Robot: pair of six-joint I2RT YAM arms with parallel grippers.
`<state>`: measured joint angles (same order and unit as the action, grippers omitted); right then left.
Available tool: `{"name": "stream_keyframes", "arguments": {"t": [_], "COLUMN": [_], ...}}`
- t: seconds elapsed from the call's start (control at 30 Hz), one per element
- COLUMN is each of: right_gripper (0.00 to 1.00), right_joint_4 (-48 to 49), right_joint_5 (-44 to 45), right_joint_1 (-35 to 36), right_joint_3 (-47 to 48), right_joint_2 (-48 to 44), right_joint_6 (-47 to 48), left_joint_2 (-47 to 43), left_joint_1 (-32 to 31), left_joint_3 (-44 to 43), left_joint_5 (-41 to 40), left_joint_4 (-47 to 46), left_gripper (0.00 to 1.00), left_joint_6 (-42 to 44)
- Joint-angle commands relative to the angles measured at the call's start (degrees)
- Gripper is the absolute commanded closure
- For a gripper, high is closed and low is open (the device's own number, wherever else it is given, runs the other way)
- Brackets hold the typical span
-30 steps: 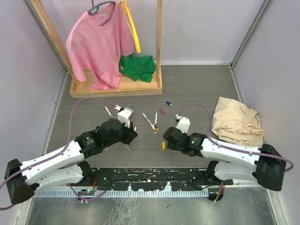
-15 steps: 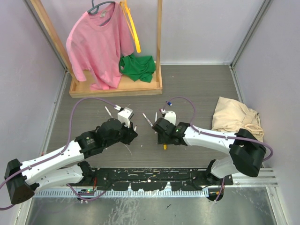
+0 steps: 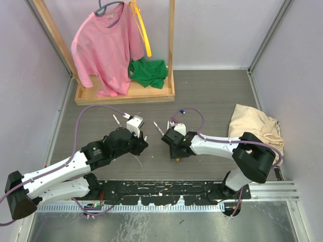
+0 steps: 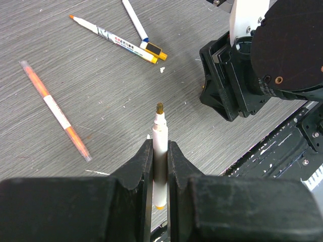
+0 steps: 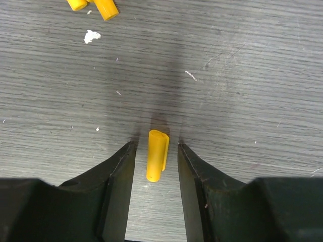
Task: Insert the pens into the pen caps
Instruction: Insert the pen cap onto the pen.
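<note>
Since the parted right gripper has swung astride the short yellow plastic cap, grasping should follow — left gripper clenches a white pen.

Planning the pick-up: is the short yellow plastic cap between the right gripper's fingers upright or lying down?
Lying down: the short yellow plastic cap shows its whole side, flat on the grey table.

The right fingers straddle the yellow cap with slight room either side, bare table ahead.
</note>
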<state>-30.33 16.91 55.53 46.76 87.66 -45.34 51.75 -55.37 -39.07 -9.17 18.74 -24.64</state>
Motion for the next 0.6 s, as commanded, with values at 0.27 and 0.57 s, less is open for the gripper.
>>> {"name": "stream_keyframes", "arguments": {"t": [0.27, 0.57], "right_gripper": [0.63, 0.86], "right_joint_4": [-0.6, -0.77], "right_joint_5": [0.77, 2.5], "right_joint_1": [-0.44, -0.44], "right_joint_3": [1.49, -0.27], "right_joint_2": [3.96, 1.38], "right_joint_6": [1.48, 0.68], "left_joint_2": [-1.08, -1.14], "left_joint_1": [0.35, 0.45], "left_joint_3": [-0.04, 0.03], "left_joint_5": [-0.06, -0.28], "left_joint_4": [-1.59, -1.39], "left_gripper": [1.0, 1.0], "left_joint_6": [-0.15, -0.31]}}
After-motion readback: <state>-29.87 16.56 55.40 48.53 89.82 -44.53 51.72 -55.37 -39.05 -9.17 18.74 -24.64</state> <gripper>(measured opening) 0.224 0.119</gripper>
